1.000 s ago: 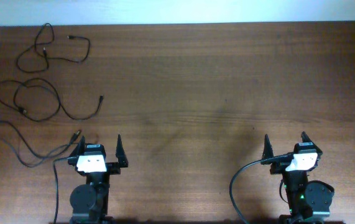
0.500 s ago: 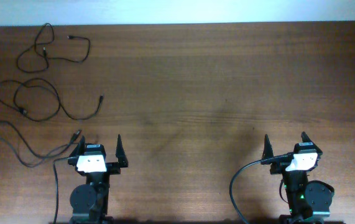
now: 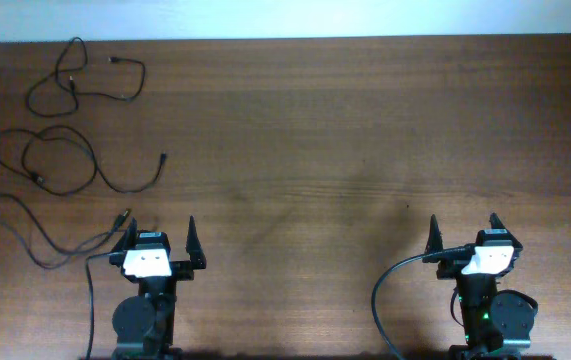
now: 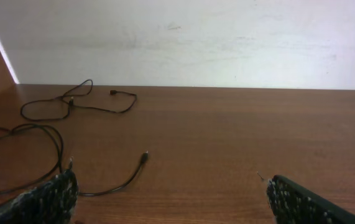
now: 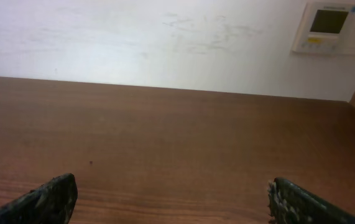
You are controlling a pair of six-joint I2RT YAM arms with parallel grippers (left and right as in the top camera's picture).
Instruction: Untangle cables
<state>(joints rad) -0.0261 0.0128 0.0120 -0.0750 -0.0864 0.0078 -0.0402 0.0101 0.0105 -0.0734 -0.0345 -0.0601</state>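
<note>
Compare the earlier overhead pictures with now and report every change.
The right gripper shifted slightly to the right in the overhead view; its jaws are open and empty as before. The left gripper, also open, and the cables at the table's left end stayed as they were.

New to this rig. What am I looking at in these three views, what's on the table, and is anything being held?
These are two small robot arms at the near edge of a wooden table. The top picture is taken from a camera above. In it the left gripper and the right gripper both stand open and hold nothing. The other two pictures come from a camera on each wrist, looking forward past that arm's own dark fingertips toward a white wall.

On the table's far left lie the cables, thin black cords in loose separate loops with small plug ends. The left wrist view shows them too. The right wrist view shows only bare wood and a wall panel.
</note>
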